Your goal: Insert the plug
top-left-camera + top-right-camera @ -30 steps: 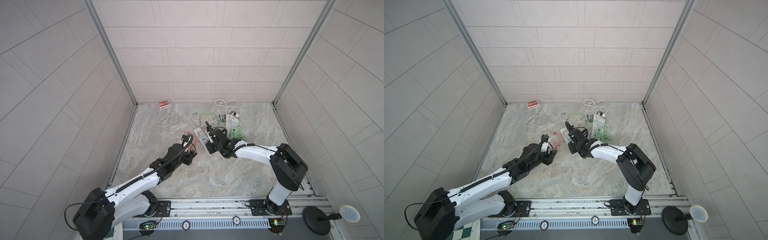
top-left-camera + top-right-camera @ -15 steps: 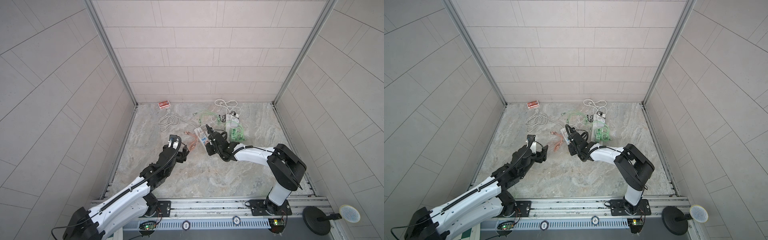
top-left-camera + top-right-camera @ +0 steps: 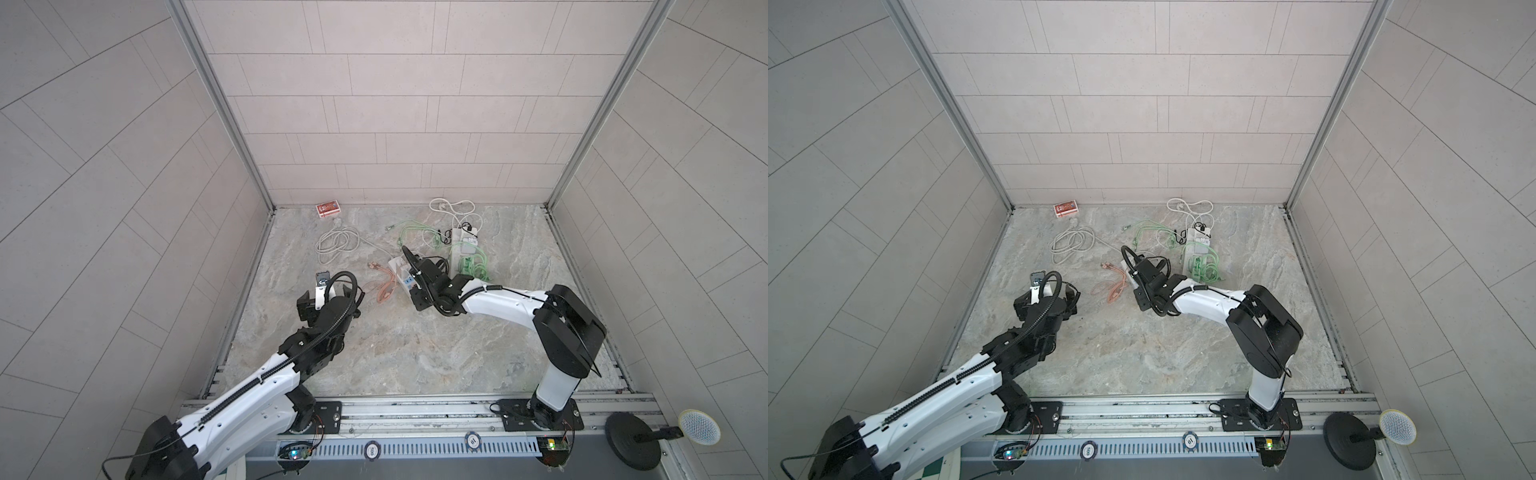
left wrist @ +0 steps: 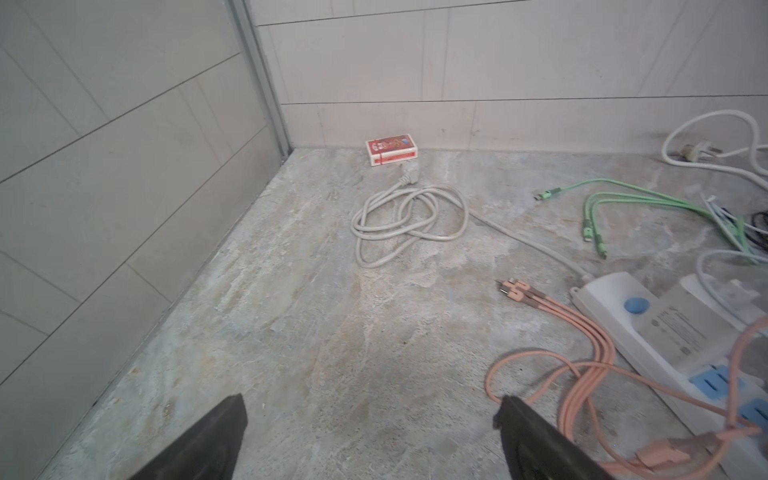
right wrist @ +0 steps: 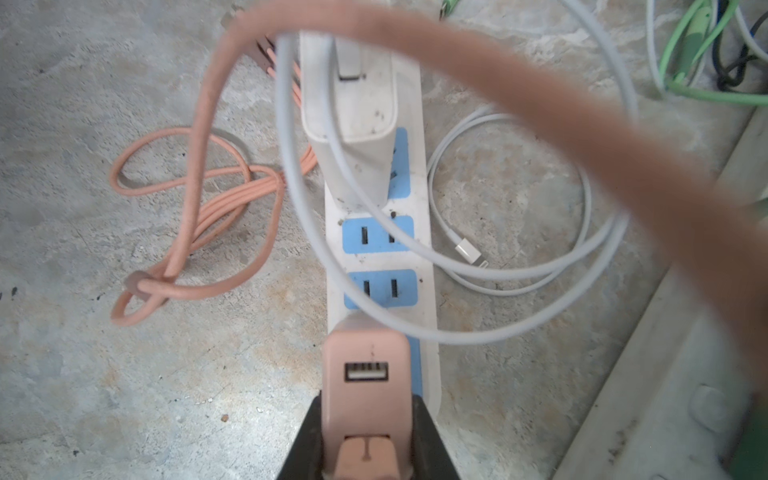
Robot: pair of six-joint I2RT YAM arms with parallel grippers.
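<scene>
The pink plug (image 5: 365,374) is grasped by the clenched right pincer (image 5: 365,436) and held upright over the white power strip (image 5: 353,241), at the strip's five o'clock end in both top views; whether its prongs are seated cannot be told. The left pincer (image 4: 370,415) is released, spread wide above bare table (image 4: 291,332) at the strip's nine o'clock, the pink cable (image 3: 384,289) lying between them.
</scene>
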